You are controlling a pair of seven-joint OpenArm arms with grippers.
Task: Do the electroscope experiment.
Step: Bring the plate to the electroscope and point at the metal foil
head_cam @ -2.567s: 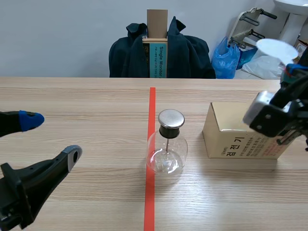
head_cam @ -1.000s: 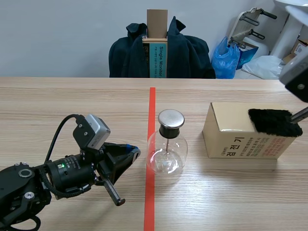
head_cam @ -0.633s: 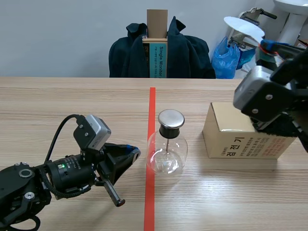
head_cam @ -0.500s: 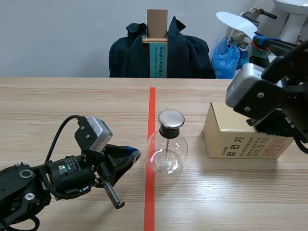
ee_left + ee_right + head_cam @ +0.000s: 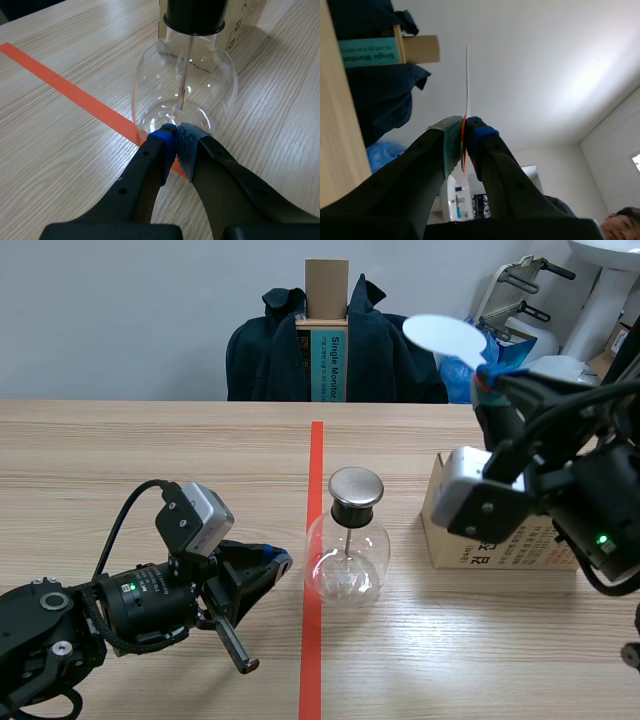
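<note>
**Table**: pale wood, running from near to far, with an orange-red tape line down its middle.

**Chair**: beyond the far edge, draped with a dark jacket.

**Cardboard box**: on the right half of the table, just right of the flask and partly hidden by the right arm.

**Right gripper**: raised above the box, its pads pinching the edge of the white disc.

**Left gripper**: low on the near left, with its fingers pressed together on nothing. Its tips are at the base of the flask's near-left side; we cannot tell whether they touch the glass.

**Electroscope**: a clear round glass flask, upright on the tape line at mid-table. We judge it light, fragile and slippery on its curved wall. We would take it by the black collar under the cap, or only steady it at the base; it probably need not be lifted at all.

**White disc**: held roughly flat, higher than the cap and to its far right, well apart from it. We judge it thin, stiff and very light, best kept in its edge grip and brought towards the cap gently.

**Metal cap**: a round plate on top of the flask.

**Rod**: thin, hanging from the collar inside the glass.
</note>
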